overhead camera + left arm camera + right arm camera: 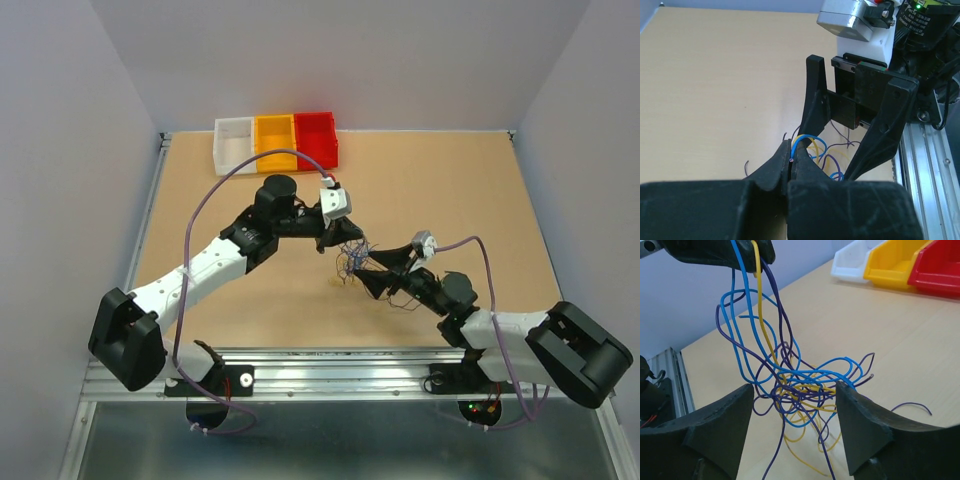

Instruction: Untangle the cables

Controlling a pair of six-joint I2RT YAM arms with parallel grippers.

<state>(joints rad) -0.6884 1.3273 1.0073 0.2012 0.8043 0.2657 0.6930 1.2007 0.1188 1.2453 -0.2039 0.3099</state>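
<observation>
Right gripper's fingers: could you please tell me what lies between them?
The tangled cables hang between the fingers of the open right gripper, dangling from the shut left gripper; the right wrist view shows this.

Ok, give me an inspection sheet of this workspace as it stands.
Surface: tan table, no damage seen.
Job's things: tangled thin cables, blue, purple, yellow; strands held up, knot hanging below.
Clutter: white bin, orange bin, red bin, in a row at the far edge.
Hands: left hand shut on several strands; right hand open, fingers either side of the knot.
Cables: lavender arm cables, looping over both arms.
Surroundings: grey walls; metal rail at the near edge.
</observation>
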